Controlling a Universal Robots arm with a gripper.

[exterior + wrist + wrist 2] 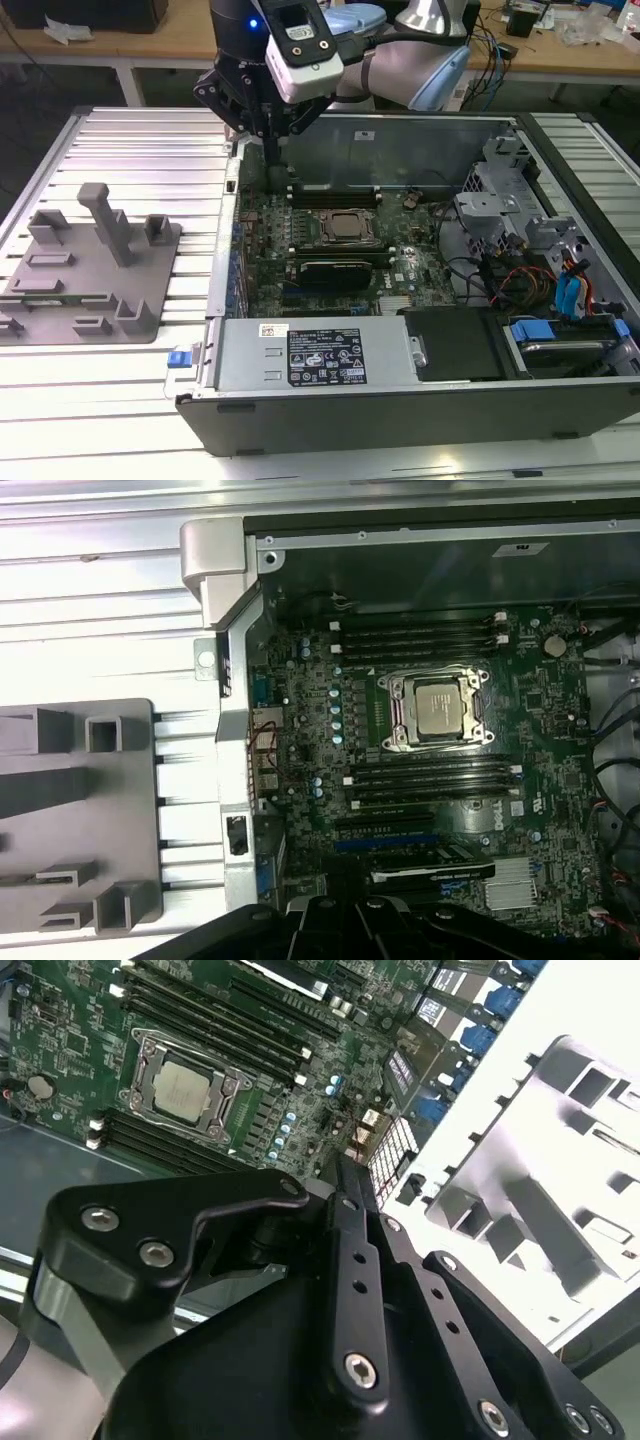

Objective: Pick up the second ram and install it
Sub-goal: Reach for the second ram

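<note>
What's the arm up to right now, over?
Pincer high over motherboard, case corner at the exterior view's left. Whether it carries the ram: it does not. Memory slots beside the processor, nothing lying across them.

the bench (pixel 130 150) is a broad deck of pale ribbed metal slats with thin dark grooves between them, and strong light washes its near edge almost white. behind it, across a strip of dark floor (pixel 40 100), stand two wooden desks. the desk on the exterior view's left (pixel 170 45) has a white frame and leg (pixel 133 85) and carries a black box (pixel 90 12) with a scrap of crumpled white material (pixel 68 32) beside it. the desk on the exterior view's right (pixel 570 58) holds loose cables (pixel 495 50) and some clear crinkled wrapping (pixel 590 25). no wall or window can be made out.
</note>
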